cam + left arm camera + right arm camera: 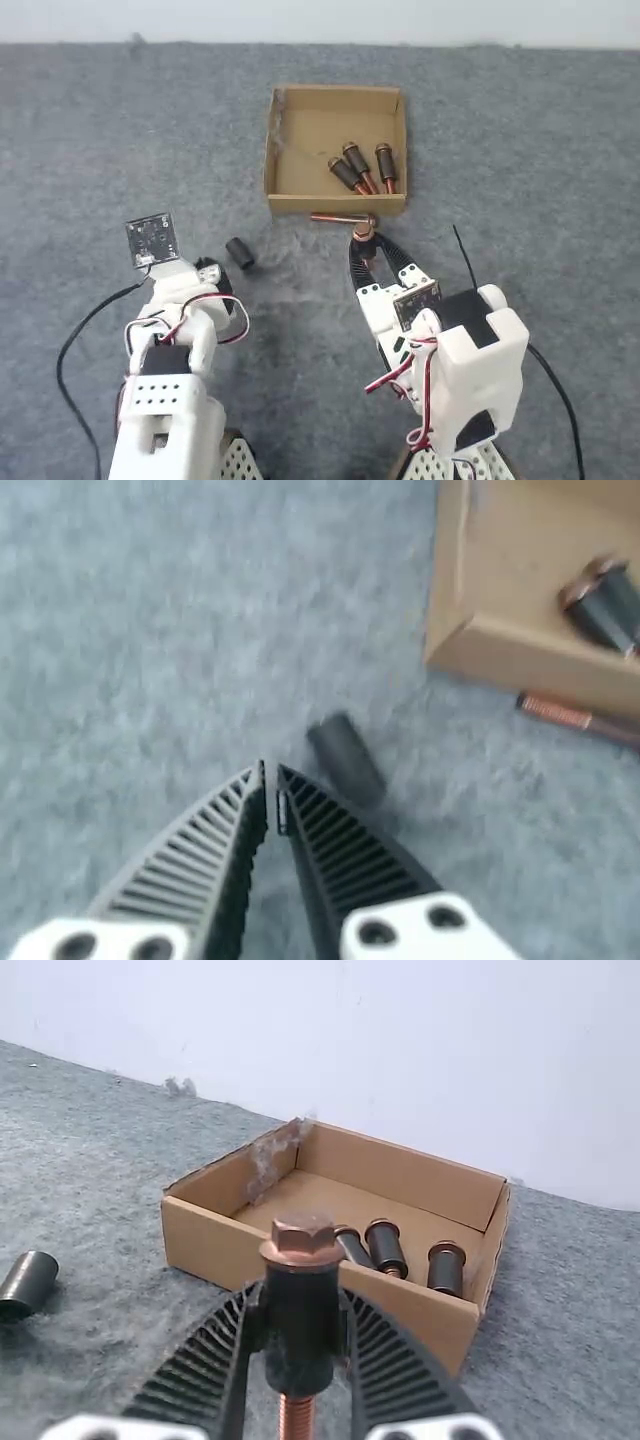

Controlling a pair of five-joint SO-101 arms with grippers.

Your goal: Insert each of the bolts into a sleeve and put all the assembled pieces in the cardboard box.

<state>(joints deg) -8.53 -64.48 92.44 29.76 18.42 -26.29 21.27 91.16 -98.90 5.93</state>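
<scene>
Lower right of high view, nearest the arms: right gripper clamped on an assembled piece. Dark sleeve betw. the jaws, hex head above, copper thread out below. Piece sits just short of the front wall of cardboard box.

Lower left: left gripper all but closed, narrow slit only, holding nothing. Tips just beside loose sleeve; no contact as far as I can tell. Sleeve lies on its side on grey counter, left of centre.

Farther up: loose bolt flat along box's front wall. Near or touching, can't tell which. Box upper centre; 3 finished pieces lie in its right half.

Handling (judgement): bolt & sleeve look rigid, smooth, prob. dense for size, so they will roll and may slip. Take sleeve across its round body at mid-length; take bolt on shank nr head. Box looks light and could shove if bumped.

Unclear: depth of bolt in held sleeve is hidden by jaws. Loose bolt's head end is crowded by right gripper's load. Left gripper in high view sits just right of its camera board.
</scene>
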